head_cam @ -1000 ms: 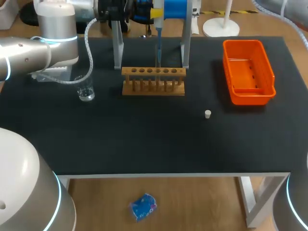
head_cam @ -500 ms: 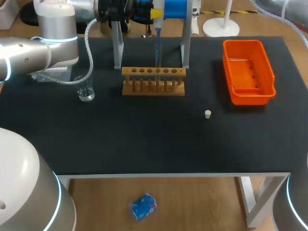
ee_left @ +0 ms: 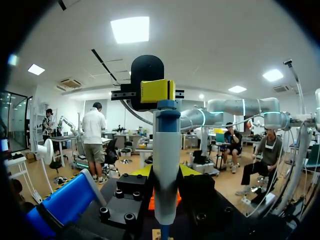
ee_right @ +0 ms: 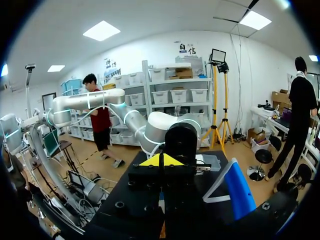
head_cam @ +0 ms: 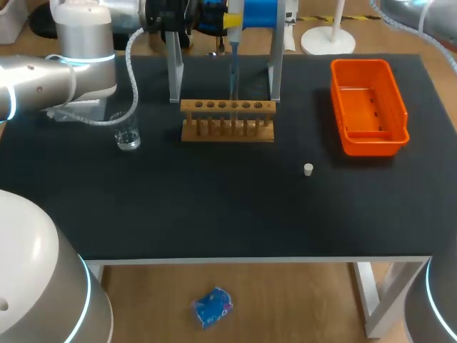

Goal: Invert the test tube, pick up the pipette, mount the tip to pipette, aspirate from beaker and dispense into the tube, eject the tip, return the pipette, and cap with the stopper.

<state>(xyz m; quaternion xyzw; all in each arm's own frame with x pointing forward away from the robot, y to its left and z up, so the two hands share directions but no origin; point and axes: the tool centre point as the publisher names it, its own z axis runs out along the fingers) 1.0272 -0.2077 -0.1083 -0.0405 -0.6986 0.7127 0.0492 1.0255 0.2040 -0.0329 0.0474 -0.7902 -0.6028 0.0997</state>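
Note:
My left gripper [head_cam: 230, 20] hangs over the back of the table, shut on the pipette [head_cam: 234, 64]. The pipette stands upright, and its thin tip points down at the wooden test tube rack [head_cam: 227, 120]. In the left wrist view the grey pipette [ee_left: 166, 165], with a blue collar and my right gripper's yellow fingertips at its top, stands between the fingers of my left gripper [ee_left: 166, 175]. A small glass beaker [head_cam: 128, 134] sits left of the rack. The white stopper [head_cam: 308, 169] lies on the mat to the right. My right gripper [ee_right: 161, 161] is shut on nothing and is out of the head view.
A pipette stand [head_cam: 173, 71] with grey legs and a blue top straddles the back of the rack. An orange bin [head_cam: 368, 107] stands at the right rear. The black mat [head_cam: 214, 207] runs to the table's front edge.

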